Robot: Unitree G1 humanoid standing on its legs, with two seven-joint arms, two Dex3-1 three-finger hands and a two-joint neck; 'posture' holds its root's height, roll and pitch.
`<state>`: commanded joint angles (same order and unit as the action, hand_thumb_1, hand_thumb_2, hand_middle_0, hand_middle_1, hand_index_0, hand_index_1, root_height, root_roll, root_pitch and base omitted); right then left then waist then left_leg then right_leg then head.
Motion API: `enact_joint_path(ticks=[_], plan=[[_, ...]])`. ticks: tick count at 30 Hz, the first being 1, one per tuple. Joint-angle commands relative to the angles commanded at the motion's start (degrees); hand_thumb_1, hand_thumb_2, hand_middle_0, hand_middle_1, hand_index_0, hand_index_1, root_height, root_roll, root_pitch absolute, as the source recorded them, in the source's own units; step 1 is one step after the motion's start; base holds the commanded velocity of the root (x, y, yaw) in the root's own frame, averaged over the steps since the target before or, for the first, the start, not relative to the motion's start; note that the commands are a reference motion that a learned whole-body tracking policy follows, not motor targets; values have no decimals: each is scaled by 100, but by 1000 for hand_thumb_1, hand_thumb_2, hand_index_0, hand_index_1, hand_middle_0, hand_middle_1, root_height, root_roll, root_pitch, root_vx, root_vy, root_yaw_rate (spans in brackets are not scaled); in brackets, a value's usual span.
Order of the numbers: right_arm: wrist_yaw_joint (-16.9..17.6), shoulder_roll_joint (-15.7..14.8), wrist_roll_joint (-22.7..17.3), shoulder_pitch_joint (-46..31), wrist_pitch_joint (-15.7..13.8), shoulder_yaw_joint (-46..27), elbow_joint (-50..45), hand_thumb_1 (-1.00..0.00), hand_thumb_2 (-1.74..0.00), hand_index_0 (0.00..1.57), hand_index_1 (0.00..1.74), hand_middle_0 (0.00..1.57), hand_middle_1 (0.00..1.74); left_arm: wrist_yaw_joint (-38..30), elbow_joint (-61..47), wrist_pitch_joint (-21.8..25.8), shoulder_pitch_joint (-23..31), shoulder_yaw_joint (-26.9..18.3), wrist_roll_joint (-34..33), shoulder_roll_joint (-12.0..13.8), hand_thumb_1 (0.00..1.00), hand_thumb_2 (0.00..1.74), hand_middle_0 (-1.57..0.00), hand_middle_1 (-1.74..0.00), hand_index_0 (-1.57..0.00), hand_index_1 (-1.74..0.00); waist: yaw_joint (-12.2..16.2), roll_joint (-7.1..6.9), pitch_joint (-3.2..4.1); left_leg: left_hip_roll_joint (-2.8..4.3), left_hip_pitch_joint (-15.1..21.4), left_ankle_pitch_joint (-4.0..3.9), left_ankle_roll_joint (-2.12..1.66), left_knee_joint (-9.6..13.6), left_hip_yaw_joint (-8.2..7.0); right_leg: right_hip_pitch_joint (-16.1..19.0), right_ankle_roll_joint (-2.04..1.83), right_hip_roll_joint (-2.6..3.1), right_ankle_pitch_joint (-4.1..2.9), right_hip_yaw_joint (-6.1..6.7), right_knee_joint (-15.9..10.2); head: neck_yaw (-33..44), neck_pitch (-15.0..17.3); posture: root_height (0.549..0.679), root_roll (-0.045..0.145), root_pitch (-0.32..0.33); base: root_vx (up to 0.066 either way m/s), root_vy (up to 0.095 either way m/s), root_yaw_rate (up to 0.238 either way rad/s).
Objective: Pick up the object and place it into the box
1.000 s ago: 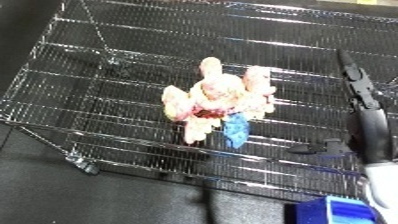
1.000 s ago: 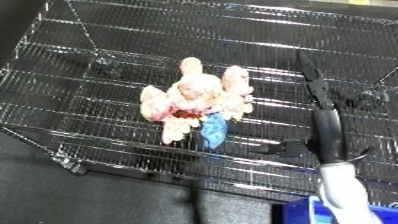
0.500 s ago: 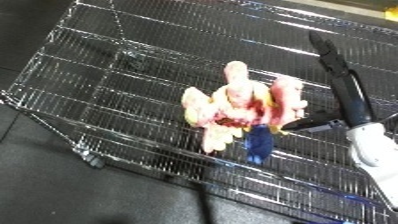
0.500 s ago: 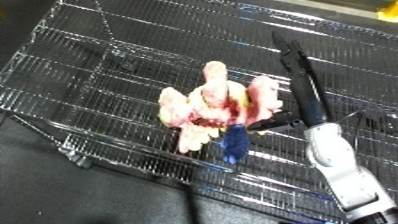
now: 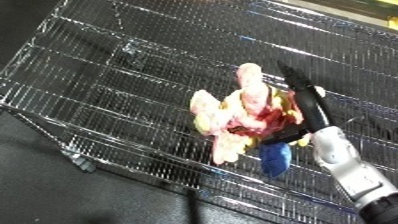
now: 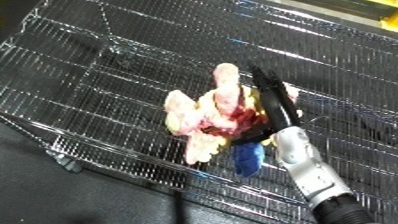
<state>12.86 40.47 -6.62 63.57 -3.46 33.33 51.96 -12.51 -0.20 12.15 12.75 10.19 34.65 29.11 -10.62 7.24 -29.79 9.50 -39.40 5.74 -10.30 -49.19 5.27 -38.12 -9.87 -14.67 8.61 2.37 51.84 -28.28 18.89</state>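
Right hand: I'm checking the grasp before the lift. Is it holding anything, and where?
The right hand lies against the plush toy's right side, fingers straight. Nothing is gripped yet.

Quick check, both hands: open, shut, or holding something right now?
Left hand: not in view.
Right hand: fingers straight, open, lying against the plush toy in the wire bin.

Right hand overlaps the toy's right side, hiding contact there. Forearm cut off at lower right edge. Bin runs past frame edges.
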Motion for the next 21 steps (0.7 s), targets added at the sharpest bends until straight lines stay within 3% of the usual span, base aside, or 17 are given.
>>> enact_joint_path(ticks=[9, 14, 21], plan=[[-271, -482, 330, -103, 260, 130, 890, 0, 0, 0, 0, 0, 0, -40, 1, -33, 36, 39, -75, -119, 1000, 1740, -1570, -1740, -1570, -1740, -70, 41, 0, 29, 84, 2, -3, 11, 11, 111, 14, 3, 16, -22, -10, -66, 140, 584, 1, -55, 6, 12, 8], [-381, -635, 205, -188, 351, 52, 1026, -250, -435, 393, 435, 393, 435, -34, 18, -61, 12, 3, -79, -187, 1000, 1740, -1570, -1740, -1570, -1740, -52, 26, 0, 52, 162, -6, -4, 26, -8, 193, 21, 7, 28, -14, -14, -72, 216, 585, 2, -66, 9, 4, -14], [-425, -604, -43, -289, 364, -112, 1039, -600, -1044, 942, 1044, 942, 1044, 2, 59, -93, -12, -7, -7, -216, 1000, 1740, -1570, -1740, -1570, -1740, -16, 20, 0, 70, 311, -35, -1, 108, -40, 319, 19, -9, 57, -9, -65, -156, 288, 587, 6, -78, 4, 2, -19]])
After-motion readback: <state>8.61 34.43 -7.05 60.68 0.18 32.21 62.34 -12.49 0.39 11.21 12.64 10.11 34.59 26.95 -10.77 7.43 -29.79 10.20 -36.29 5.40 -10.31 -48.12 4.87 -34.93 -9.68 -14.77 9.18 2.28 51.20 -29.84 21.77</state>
